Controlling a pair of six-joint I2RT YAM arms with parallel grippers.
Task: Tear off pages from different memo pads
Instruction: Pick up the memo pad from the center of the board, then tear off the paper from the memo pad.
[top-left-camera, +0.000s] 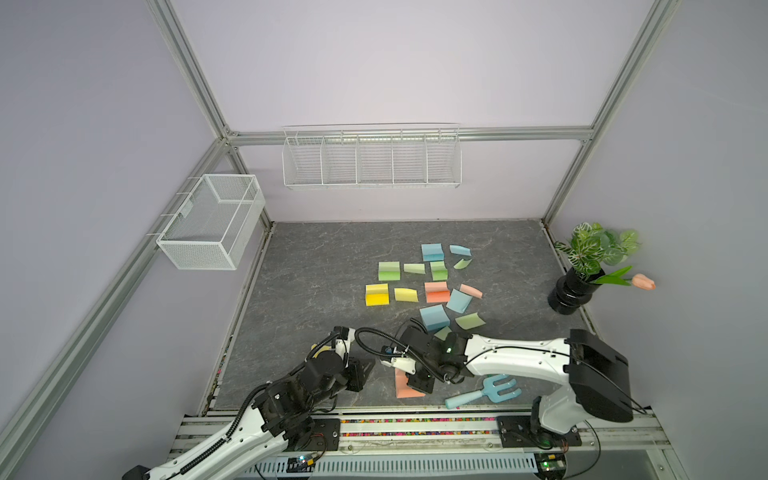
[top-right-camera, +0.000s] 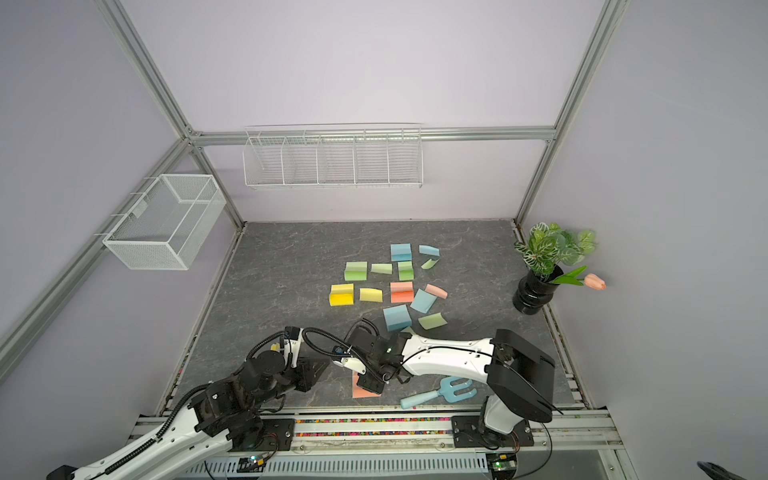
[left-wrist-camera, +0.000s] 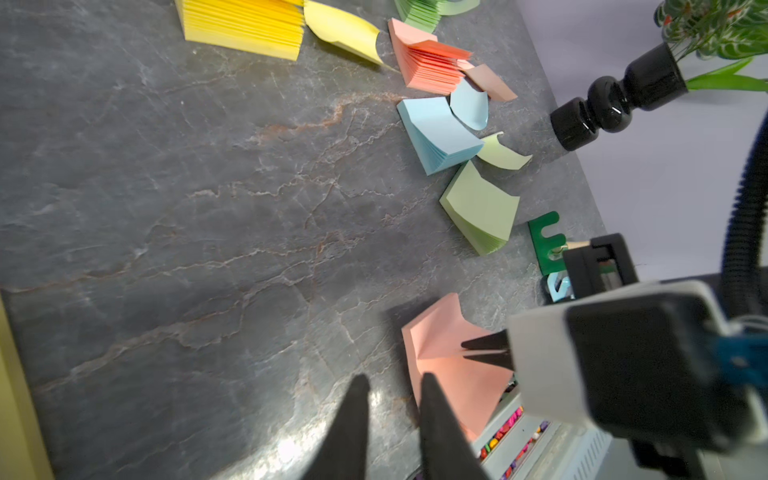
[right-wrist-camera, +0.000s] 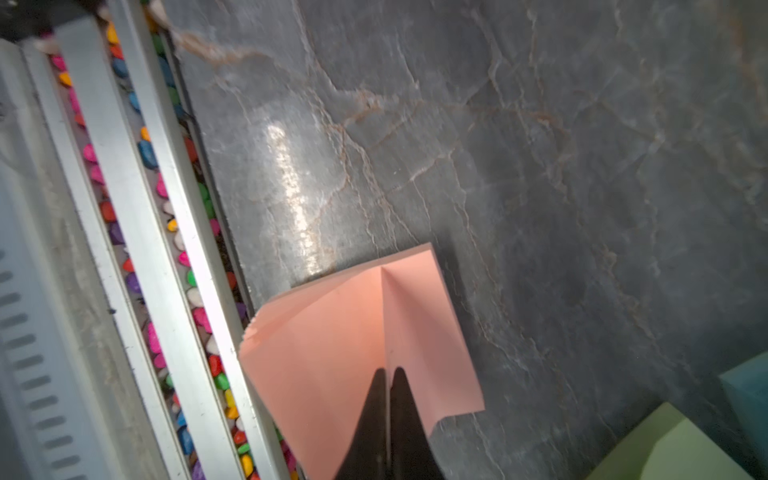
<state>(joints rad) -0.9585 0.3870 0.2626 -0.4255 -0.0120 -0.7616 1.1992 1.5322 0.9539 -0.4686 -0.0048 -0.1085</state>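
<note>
**Top views.** In both top views the salmon pad (top-left-camera: 404, 391) lies at the front edge of the bench (top-left-camera: 316, 291). It is just beside a blue garden fork (top-left-camera: 484, 390) and well apart from the other pads (top-left-camera: 434, 316) and loose pages (top-left-camera: 406, 294) spread over the middle. The right claw (top-left-camera: 405, 376) hangs over the salmon pad, and the left claw (top-left-camera: 370, 369) is just beside it.

**Left wrist view.** The left claw is spread and carries nothing. Its fingers (left-wrist-camera: 353, 415) point at the bench near the pad's edge, not on the pad. The right claw is pressed together on a raised fold of the top page (left-wrist-camera: 440, 332).

**Right wrist view.** The right claw pinches the ridge of the top page, which tents up off the block. Whether a second sheet is caught in the pinch cannot be told.

**Step in hand (judged).** One sheet is to be peeled from the salmon pad.
1. The left claw should press the block down before any pull, since nothing holds the pad
2. The pull should run low and slow, away from the glued edge
3. A sharp upward pull would likely lift the whole pad or drag it over the front edge
</note>
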